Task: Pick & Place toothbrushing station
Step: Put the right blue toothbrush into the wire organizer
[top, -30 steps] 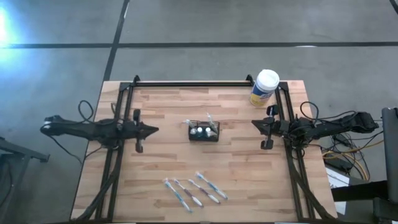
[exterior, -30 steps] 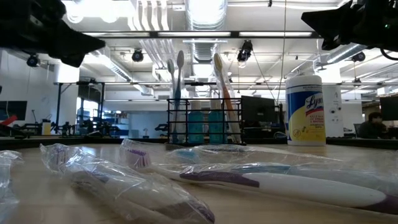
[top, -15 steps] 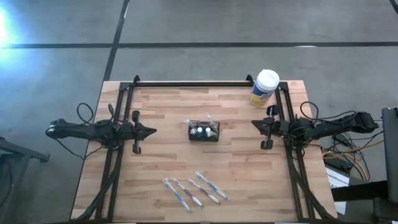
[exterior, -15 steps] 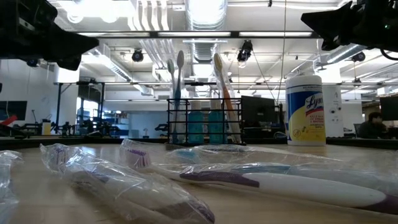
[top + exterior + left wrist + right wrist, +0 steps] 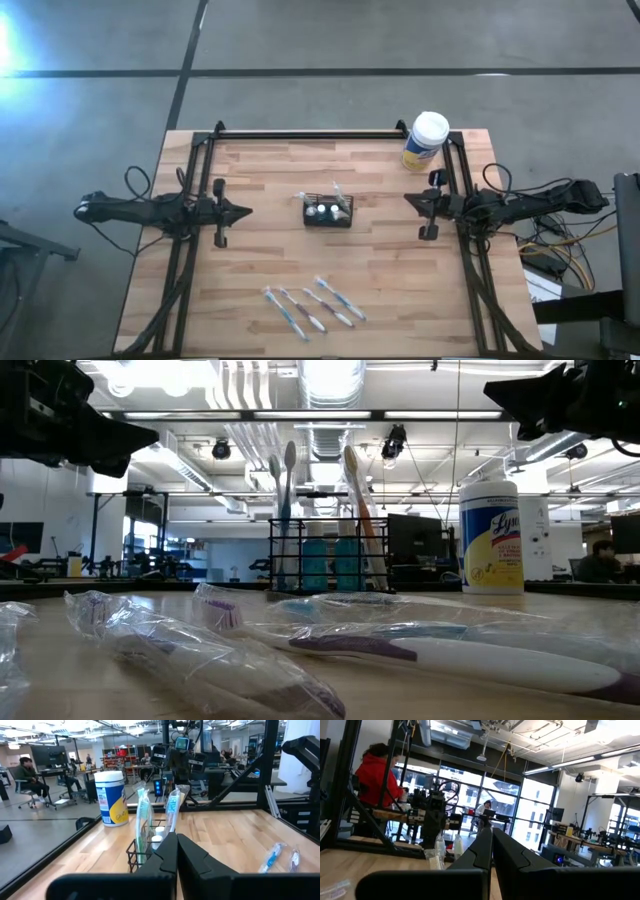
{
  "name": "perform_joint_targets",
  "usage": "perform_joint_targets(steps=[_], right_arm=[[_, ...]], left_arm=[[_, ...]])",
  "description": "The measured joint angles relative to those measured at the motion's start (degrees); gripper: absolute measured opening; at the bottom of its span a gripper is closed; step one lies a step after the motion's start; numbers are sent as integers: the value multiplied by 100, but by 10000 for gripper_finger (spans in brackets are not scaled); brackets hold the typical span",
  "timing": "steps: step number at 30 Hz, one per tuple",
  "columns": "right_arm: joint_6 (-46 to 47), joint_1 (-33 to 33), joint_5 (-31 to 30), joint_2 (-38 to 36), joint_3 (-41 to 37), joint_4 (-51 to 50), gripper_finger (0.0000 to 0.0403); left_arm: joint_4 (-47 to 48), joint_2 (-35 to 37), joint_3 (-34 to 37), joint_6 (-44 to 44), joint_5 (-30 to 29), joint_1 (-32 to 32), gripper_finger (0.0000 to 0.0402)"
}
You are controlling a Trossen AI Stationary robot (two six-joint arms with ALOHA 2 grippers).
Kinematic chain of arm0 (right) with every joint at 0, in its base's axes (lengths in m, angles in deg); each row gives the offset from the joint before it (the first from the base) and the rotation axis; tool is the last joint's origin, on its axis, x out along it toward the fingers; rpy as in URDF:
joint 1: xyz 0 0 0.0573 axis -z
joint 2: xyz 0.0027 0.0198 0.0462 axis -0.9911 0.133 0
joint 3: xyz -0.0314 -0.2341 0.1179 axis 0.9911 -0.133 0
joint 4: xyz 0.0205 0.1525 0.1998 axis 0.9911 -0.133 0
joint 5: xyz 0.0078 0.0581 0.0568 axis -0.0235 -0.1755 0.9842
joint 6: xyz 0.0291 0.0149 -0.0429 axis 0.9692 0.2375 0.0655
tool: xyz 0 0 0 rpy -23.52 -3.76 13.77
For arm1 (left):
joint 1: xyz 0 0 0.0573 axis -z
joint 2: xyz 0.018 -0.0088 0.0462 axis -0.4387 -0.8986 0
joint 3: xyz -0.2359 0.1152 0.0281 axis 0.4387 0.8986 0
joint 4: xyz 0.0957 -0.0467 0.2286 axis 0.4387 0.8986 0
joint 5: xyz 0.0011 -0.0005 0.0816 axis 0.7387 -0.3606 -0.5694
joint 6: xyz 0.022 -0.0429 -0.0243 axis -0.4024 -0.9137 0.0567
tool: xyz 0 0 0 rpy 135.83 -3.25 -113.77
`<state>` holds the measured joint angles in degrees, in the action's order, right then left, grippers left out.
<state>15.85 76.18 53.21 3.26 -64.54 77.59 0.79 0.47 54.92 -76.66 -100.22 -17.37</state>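
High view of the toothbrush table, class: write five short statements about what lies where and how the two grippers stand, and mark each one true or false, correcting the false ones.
1. The black wire basket stands near the middle of the table. True.
2. Four wrapped toothbrushes lie flat on the table's near part, apart from the basket. True.
3. The white-lidded canister stands inside the basket. False: it stands at the table's far right corner.
4. The left gripper holds a toothbrush. False: it is shut on nothing, left of the basket.
5. The right gripper is open over the basket. False: it is shut, off to the basket's right.
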Motion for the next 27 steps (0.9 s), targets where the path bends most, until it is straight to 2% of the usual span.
perform_joint_targets(steps=[11,18,27], right_arm=[[40,2,-4,-2,0,-277,8],[699,0,1,0,0,-449,8],[1798,-7,175,2,0,-1244,8]], left_arm=[[-87,0,0,-235,-2,0,4],[-61,0,0,-260,-2,0,5],[-59,-1,0,-264,-4,0,5]])
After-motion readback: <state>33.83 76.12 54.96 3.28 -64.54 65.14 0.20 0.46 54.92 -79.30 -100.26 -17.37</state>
